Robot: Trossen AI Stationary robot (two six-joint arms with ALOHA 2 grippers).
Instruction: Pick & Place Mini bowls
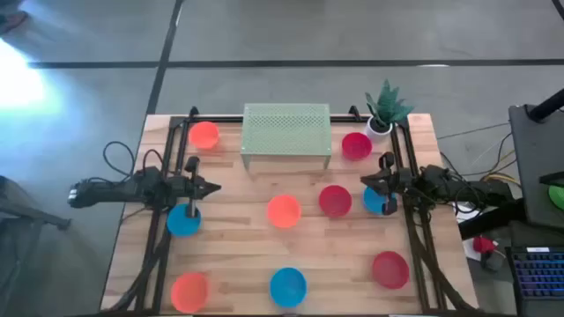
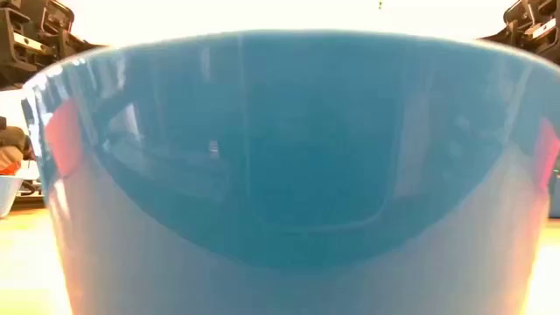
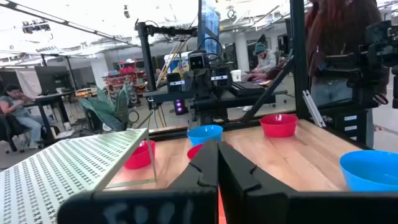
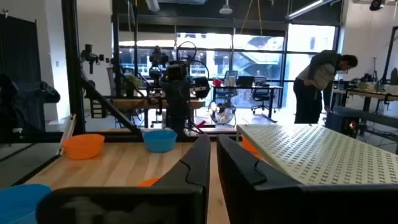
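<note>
Several mini bowls stand on their bases on the wooden table (image 1: 238, 255): orange ones (image 1: 204, 135) (image 1: 283, 211) (image 1: 189, 291), red ones (image 1: 356, 146) (image 1: 335, 201) (image 1: 389, 269) and blue ones (image 1: 183, 220) (image 1: 377, 201) (image 1: 288, 286). The near blue bowl (image 2: 280, 175) fills the low view. My left gripper (image 1: 214, 187) (image 3: 217, 149) hangs shut at the table's left, pointing level toward the middle, with a blue bowl just below its wrist. My right gripper (image 1: 365, 182) (image 4: 212, 146) faces it from the right, its fingers drawn together to a narrow slit with nothing between them.
A pale green perforated rack (image 1: 286, 132) stands at the far middle, with a small white pot holding a green plant (image 1: 385, 110) to its right. Black frame rails (image 1: 167, 176) run along both sides of the table. People work at desks in the room beyond.
</note>
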